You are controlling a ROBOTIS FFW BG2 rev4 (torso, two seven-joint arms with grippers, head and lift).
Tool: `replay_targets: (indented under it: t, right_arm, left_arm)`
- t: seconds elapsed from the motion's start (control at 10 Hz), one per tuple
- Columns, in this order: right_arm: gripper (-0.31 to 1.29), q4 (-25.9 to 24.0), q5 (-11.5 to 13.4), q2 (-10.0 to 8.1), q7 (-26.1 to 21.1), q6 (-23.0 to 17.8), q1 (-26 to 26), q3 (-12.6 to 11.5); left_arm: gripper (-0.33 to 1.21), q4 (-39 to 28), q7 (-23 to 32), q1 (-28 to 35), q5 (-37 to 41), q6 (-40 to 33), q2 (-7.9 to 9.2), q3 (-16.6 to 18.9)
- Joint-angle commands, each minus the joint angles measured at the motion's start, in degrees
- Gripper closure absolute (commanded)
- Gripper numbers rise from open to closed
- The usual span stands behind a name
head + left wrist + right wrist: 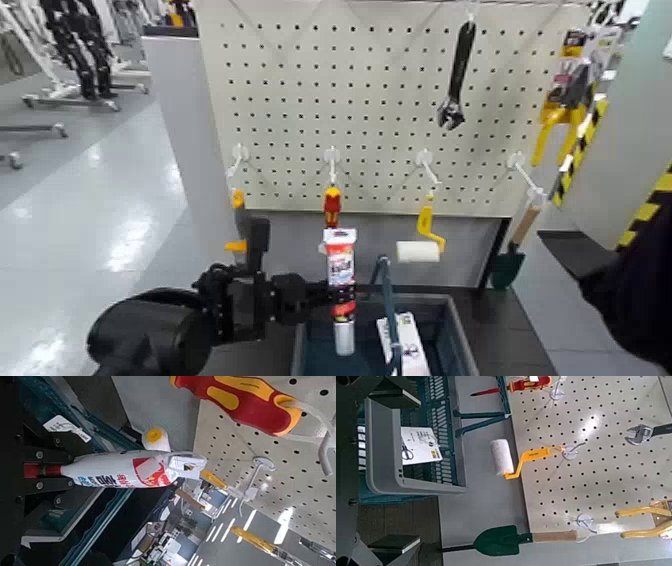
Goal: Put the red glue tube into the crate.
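Note:
The red glue tube (340, 262) hangs upright with its flat crimped end up and its white cap down, over the near left part of the crate (456, 312). My left gripper (322, 293) is shut on the tube's lower half from the left. In the left wrist view the tube (127, 470) runs out from between the black fingers (36, 453). The crate is dark grey-blue with a blue-grey handle bar (386, 300) across it. The dark right arm (640, 280) is at the right edge, and its gripper is out of view.
A white box (406, 342) lies in the crate. On the pegboard behind hang a red-and-yellow screwdriver (331, 206), a paint roller (420, 249), a wrench (457, 75), a green trowel (509, 263) and a yellow clamp (237, 216).

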Motion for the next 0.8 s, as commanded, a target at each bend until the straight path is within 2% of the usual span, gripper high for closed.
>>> replay_targets:
  t: [0.1, 0.2, 0.3, 0.4, 0.8]
  right_arm:
    - [0.11, 0.0, -0.2, 7.73, 0.0, -0.2, 0.0, 0.0]
    - [0.11, 0.0, -0.2, 7.73, 0.0, -0.2, 0.0, 0.0]
    - [0.11, 0.0, -0.3, 7.73, 0.0, -0.3, 0.0, 0.0]
    - [0.11, 0.1, -0.3, 7.73, 0.0, -0.3, 0.0, 0.0]
    - [0.11, 0.0, -0.3, 7.73, 0.0, -0.3, 0.0, 0.0]
  left_arm:
    - [0.76, 0.1, 0.2, -0.3, 0.0, 1.3, -0.09, 0.1]
    - [-0.02, 0.2, 0.2, -0.3, 0.1, 2.0, -0.18, 0.5]
    - [-0.12, 0.1, 0.2, -0.5, 0.1, 2.1, -0.18, 0.5]
    - [-0.16, 0.0, 0.2, -0.5, 0.0, 2.0, -0.18, 0.6]
    - [-0.17, -0.3, 0.2, -0.5, 0.0, 1.9, -0.18, 0.7]
